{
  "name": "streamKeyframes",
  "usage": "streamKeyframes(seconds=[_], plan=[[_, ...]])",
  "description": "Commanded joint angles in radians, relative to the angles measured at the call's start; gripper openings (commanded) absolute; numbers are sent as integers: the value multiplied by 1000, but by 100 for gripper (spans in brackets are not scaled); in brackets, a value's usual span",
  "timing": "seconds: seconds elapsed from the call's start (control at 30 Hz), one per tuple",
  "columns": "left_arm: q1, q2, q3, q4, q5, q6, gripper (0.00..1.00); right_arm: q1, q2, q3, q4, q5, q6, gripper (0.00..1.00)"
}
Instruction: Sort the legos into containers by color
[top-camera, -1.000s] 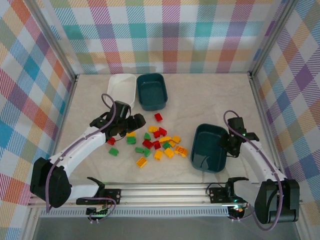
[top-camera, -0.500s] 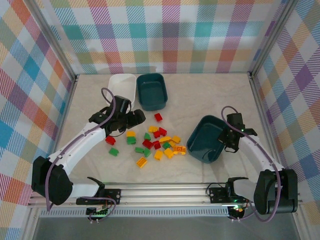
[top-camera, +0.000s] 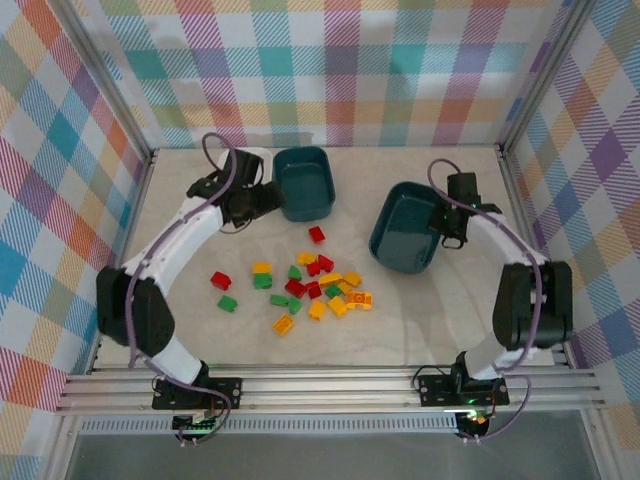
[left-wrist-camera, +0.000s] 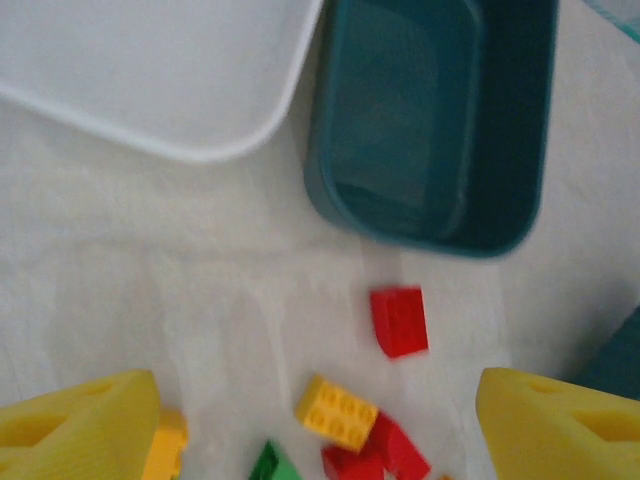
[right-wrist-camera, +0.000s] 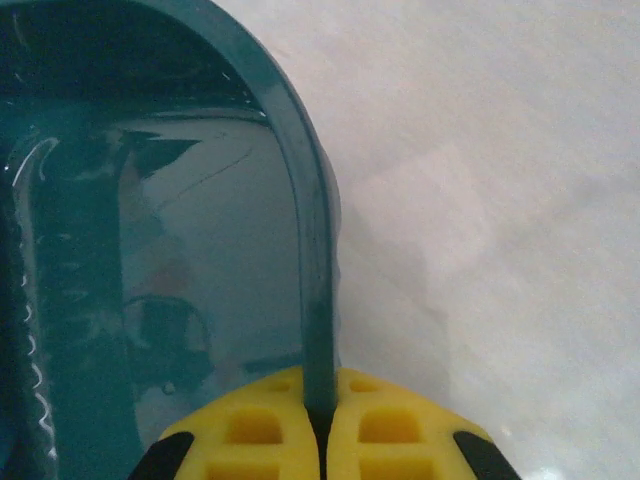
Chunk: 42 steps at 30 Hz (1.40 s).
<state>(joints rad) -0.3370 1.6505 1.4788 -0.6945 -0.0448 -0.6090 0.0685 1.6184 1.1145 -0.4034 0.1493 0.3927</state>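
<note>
The legos (top-camera: 312, 285) lie scattered mid-table in red, green and yellow, with one red brick (top-camera: 316, 234) (left-wrist-camera: 400, 320) apart toward the back. The white tub (top-camera: 256, 160) (left-wrist-camera: 150, 70) and a dark teal tub (top-camera: 302, 182) (left-wrist-camera: 430, 120) stand side by side at the back. My left gripper (top-camera: 266, 197) (left-wrist-camera: 320, 430) hovers open by them, with nothing between its fingers. A second teal tub (top-camera: 402, 230) (right-wrist-camera: 150, 250) sits at the centre right. My right gripper (top-camera: 446, 222) (right-wrist-camera: 320, 420) is shut on its right rim.
A red brick (top-camera: 220, 280) and a green brick (top-camera: 227, 303) lie left of the pile. A yellow brick (left-wrist-camera: 337, 412) lies below the lone red one. Metal frame rails and plaid walls border the table; bare surface lies right of the held tub.
My right gripper has carried the teal tub from the front right toward the back centre-right. My left arm has swung from the brick pile back to the white and teal tubs.
</note>
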Motion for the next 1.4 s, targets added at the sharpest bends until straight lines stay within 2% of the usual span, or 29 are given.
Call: streamKeyframes(seconds=[0.0,0.07,0.17,0.3,0.37,0.5,0.63,1.03,1.23,1.37], plan=[[54,148,147,-66,9,52,82,-1,116,114,69,-111,-82,0],[86,261,249,-99,62,74,81,-2,189,185,58,-145,-95,0],[113,439,450,-187,72,128,80,-1,281,281,26,-209,-106,0],[119,635,715,-307,20,182,81,2,352,363,15,-249,-98,0],[119,719,829,-337,45,199,81,4,385,411,-1,-266,-101,0],[119,830,961,-371,1,214,82,16,439,494,-39,-271,-145,0],[119,869,977,-347,4,238,80,17,476,544,-55,-304,-160,0],[82,875,949,-346,68,314,45,31,494,581,-106,-353,-189,0],[38,817,836,-286,83,325,35,31,481,586,-127,-344,-206,0],[15,803,811,-284,82,337,35,31,502,639,-181,-322,-264,0]])
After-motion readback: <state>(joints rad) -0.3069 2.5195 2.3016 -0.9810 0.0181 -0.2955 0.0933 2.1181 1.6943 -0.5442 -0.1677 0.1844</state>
